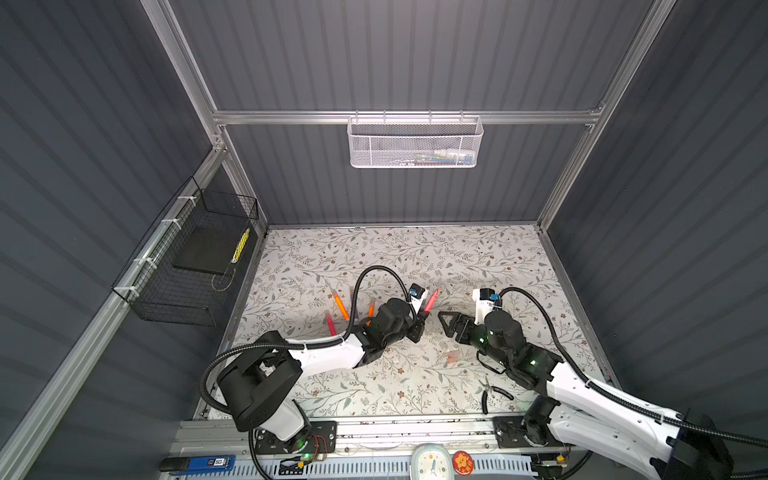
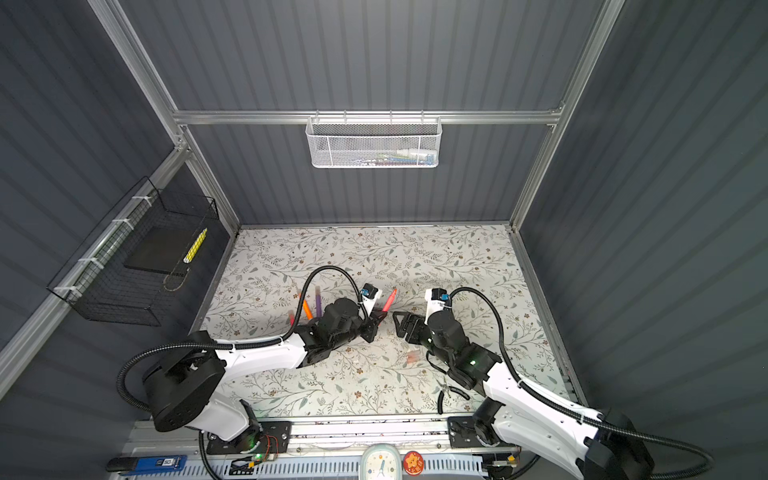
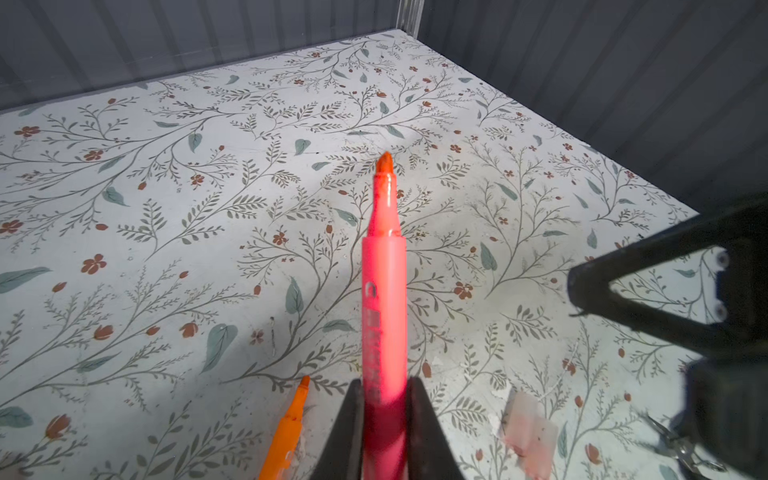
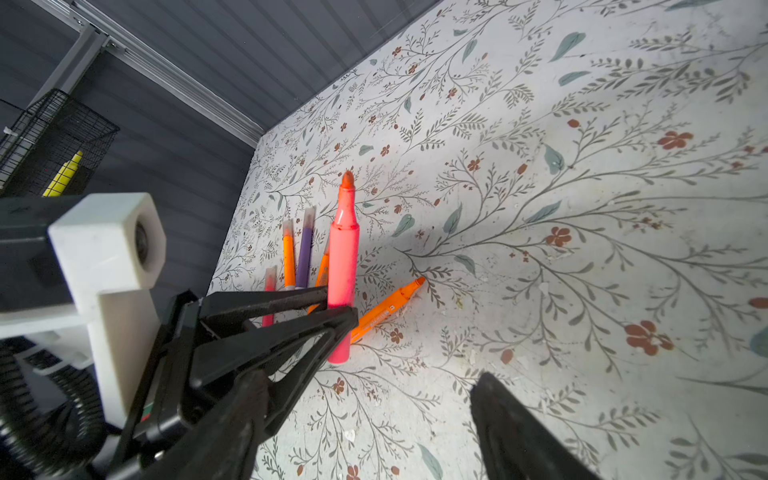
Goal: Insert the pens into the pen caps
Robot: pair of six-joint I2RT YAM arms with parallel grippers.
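My left gripper (image 1: 422, 318) (image 3: 384, 386) is shut on a pink-red pen (image 1: 431, 300) (image 2: 389, 300) (image 3: 384, 291) (image 4: 344, 266), which is bare-tipped and held above the table. My right gripper (image 1: 446, 322) (image 4: 374, 415) hangs open just right of it, empty. Loose pale-pink pen caps (image 1: 453, 356) (image 2: 412, 356) (image 3: 528, 432) lie on the table under the right arm. Behind the left arm lie more pens: orange (image 1: 340, 306), purple (image 2: 318, 301) (image 4: 305, 249) and pink (image 1: 331, 325), some with a pale cap on. A bare orange pen (image 4: 386, 307) (image 3: 291, 428) lies nearer.
Black-handled pliers (image 1: 494, 392) (image 3: 681, 449) lie near the table's front right. A white mesh basket (image 1: 413, 141) hangs on the back wall and a black wire basket (image 1: 187, 266) on the left wall. A small clock (image 1: 430, 461) stands at the front rail.
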